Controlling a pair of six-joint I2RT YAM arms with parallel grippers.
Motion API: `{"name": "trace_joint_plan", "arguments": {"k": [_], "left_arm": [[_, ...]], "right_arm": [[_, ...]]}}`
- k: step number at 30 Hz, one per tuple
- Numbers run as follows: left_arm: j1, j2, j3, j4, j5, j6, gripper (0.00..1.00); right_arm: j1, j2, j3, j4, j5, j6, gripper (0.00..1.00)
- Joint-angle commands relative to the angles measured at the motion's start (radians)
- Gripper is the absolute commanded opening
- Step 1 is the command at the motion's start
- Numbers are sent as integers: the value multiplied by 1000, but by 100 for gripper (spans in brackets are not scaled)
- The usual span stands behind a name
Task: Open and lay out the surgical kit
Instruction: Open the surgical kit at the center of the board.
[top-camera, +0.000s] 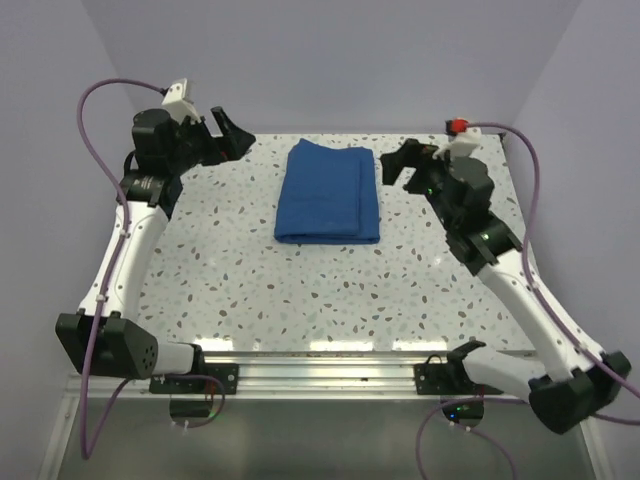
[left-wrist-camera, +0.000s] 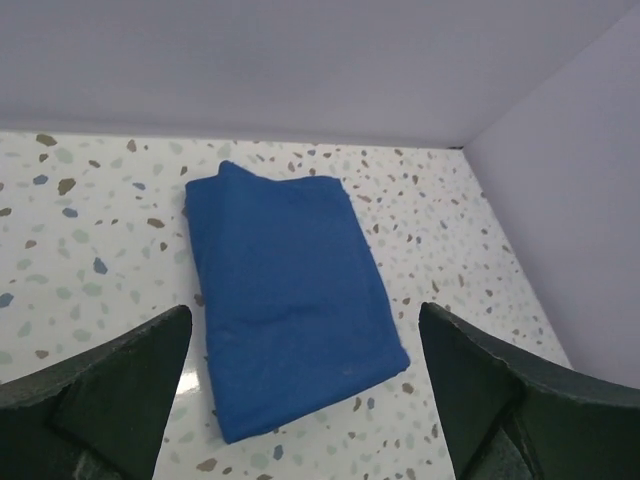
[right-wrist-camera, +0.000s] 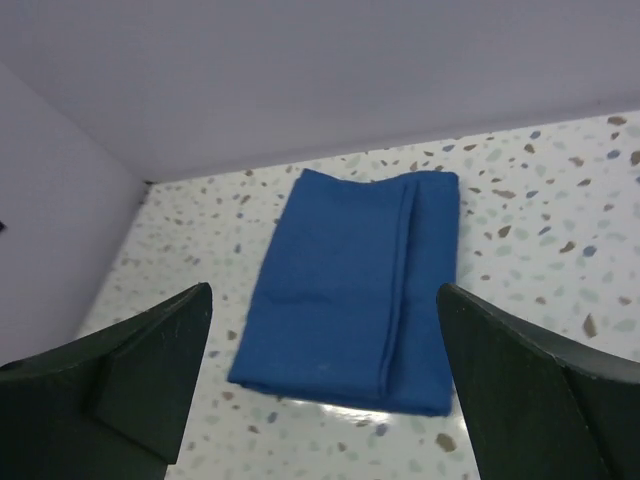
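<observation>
The surgical kit is a folded royal-blue cloth bundle (top-camera: 329, 192) lying flat at the back middle of the speckled table. It also shows in the left wrist view (left-wrist-camera: 285, 285) and in the right wrist view (right-wrist-camera: 352, 285), with a fold seam along one side. My left gripper (top-camera: 228, 133) is open and empty, held above the table to the bundle's left. My right gripper (top-camera: 397, 165) is open and empty, just right of the bundle. The steel tray, tweezers, scissors and forceps are hidden.
The speckled white table (top-camera: 300, 290) is enclosed by pale lilac walls (top-camera: 330, 60) at the back and both sides. Purple cables (top-camera: 100, 100) loop off both arms. A metal rail (top-camera: 320, 355) runs along the near edge.
</observation>
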Motion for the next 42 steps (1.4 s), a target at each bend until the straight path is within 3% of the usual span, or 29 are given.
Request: {"name": "trace_joint_plan", "arguments": {"k": [1,2,3,7,9,11,14,17,24,32,42], "left_arm": [[22,-74,-122,155,84,-228,100],[26,-64,-161,226,242,-270,100],[13,-33,-186,316,262,-345,100],[-136,-113,-229,323,-39,-282,100],[-161,-70,-211,267,-60,-270,100],[-213,-21,-113,170,-175,-216,100],[-416,79,27,17,-381,-78,100],[-525,252,156,-126,-521,11,96],[-675,586,463,-317,-738,74,81],[-744,791,540,-338,-781,93,72],[-753,938,604,-358,-771,110,70]], "right_arm": [[-32,-168,-157,-256,2,417,98],[-43,-238,-252,-220,-66,395,98],[-43,-260,-273,-222,-121,393,98],[-41,-280,-201,-504,-123,325,98],[-41,-315,-164,-573,-82,294,98],[-41,-355,-158,-641,-44,257,98],[-43,-397,-153,-724,-43,237,98],[-41,-408,-159,-776,-91,229,98],[-41,-435,-159,-858,-24,218,98],[-41,-440,-178,-896,21,238,98],[-41,-414,-185,-893,42,238,98]]}}
